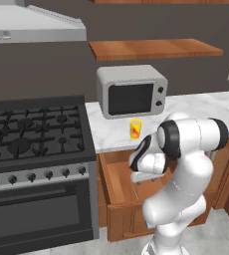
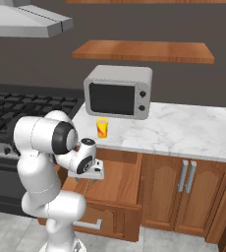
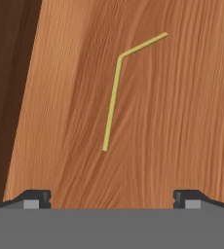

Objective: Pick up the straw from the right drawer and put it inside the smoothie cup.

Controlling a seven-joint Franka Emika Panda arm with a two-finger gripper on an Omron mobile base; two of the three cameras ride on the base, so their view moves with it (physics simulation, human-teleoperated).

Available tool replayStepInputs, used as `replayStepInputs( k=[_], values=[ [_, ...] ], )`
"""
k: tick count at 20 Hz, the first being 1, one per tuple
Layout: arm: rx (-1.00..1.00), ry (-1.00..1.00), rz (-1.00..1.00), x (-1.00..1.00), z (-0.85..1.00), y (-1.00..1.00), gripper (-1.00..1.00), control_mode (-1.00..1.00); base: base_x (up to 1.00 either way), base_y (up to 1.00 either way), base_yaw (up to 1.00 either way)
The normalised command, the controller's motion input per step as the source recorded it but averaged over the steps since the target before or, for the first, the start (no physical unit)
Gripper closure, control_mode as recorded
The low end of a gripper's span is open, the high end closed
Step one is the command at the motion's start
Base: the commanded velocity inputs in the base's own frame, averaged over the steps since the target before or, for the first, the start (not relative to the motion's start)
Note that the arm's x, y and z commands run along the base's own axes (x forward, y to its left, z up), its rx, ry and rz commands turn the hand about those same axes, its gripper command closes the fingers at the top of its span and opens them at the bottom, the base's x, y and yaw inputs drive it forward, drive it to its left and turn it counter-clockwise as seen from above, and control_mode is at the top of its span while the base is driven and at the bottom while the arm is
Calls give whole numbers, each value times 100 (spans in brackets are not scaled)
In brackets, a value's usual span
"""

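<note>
End effector [image 3: 112, 199] hangs over right drawer [image 3: 182, 121], fingers spread wide, nothing between them. Straw [image 3: 115, 92] lies flat on drawer floor, bent near one end, untouched. Smoothie cup [image 1: 135, 128] upright on counter [image 1: 201, 109] before microwave [image 1: 131, 91]. Risk: straw thin, flat against wood; fingers may close over it, or nudge it aside.
</note>
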Motion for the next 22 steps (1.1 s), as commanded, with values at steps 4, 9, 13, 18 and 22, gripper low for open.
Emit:
replayStepInputs(
  k=[4, 9, 13, 18, 22],
  values=[
    [-3, 0, -4, 5, -21, 4, -100, -100, 0, 0, 0],
    [0, 1, 0, 14, -13, 0, -100, -100, 0, 0, 0],
    [0, 0, 0, 14, -19, 0, -100, -100, 0, 0, 0],
    [0, 0, 0, 14, -24, 0, -100, -100, 0, 0, 0],
    [0, 0, 0, 17, -23, 0, -100, -100, 0, 0, 0]
  ],
)
